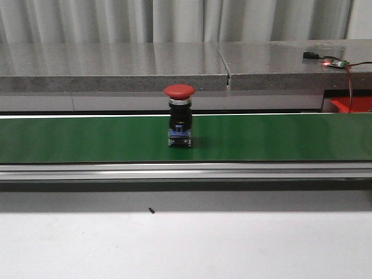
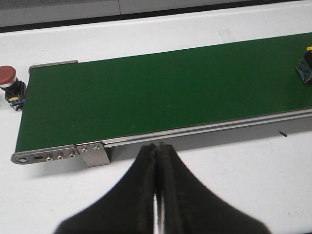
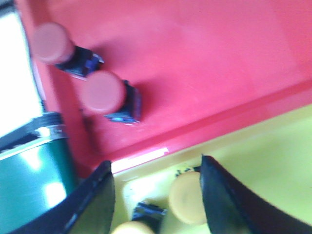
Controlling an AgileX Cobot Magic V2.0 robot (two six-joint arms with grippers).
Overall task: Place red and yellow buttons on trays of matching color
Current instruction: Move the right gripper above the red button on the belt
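So there's one red button [image 1: 179, 114] standing upright on the green conveyor belt [image 1: 87, 139], roughly mid-belt in the front view, mushroom cap up and a blue base under the black body. Neither arm shows up in that view.

The left gripper [image 2: 157, 161] hangs over the white table [image 2: 234, 180] just in front of the belt's metal end bracket, fingers pressed together with nothing between them. Off the far end of the belt there's another red-capped button [image 2: 9, 83] sitting on the table beside the frame.

The right gripper [image 3: 158, 195] is over the trays, jaws spread apart. It's above the yellow tray [image 3: 273, 146], with a yellow button [image 3: 186, 197] between the fingers, though the picture's blurry and I can't tell if anything's touching it. A second yellow cap [image 3: 129, 228] peeks in at the edge. The red tray [image 3: 219, 63] next to it holds two red buttons [image 3: 102, 92] standing upright, close together.
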